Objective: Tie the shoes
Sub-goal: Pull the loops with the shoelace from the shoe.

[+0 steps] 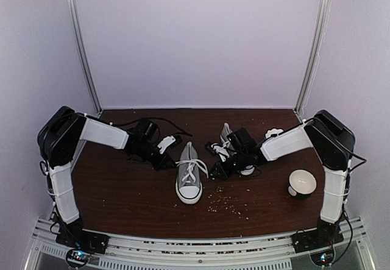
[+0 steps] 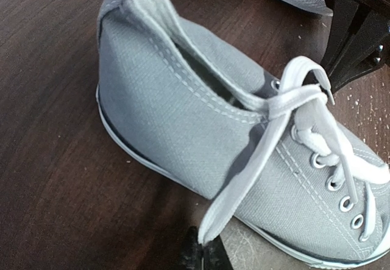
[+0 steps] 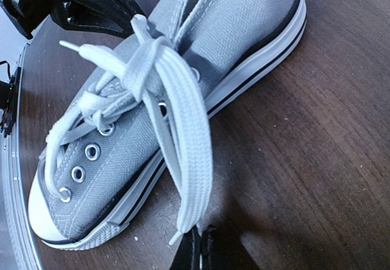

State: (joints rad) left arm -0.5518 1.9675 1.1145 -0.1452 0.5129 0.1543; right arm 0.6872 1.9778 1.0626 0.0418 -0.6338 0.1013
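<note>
Dark wooden table (image 1: pixel 122 197), pale walls on three sides; arm bases at the near edge. What I see from my station:

1. Near shoe (image 1: pixel 189 181): grey canvas, white toe cap and sole, standing upright at mid-table, toe toward the arm bases. Its white laces are tied in a bow over the tongue.
2. Second shoe (image 1: pixel 225 135): farther back and to the right, mostly hidden behind the right arm's wrist.
3. Left gripper (image 2: pixel 204 255): low beside the near shoe, jaws clenched on a loop of the bow that runs down to it from the top eyelets.
4. Right gripper (image 3: pixel 196 252): on the shoe's opposite side, jaws clamped on a doubled lace (image 3: pixel 189 160) drawn from the crossing.
5. White bowl (image 1: pixel 302 183): right side of the table, well apart from both shoes.
6. Crumbs (image 1: pixel 228 203): scattered between the near shoe and the bowl.
</note>
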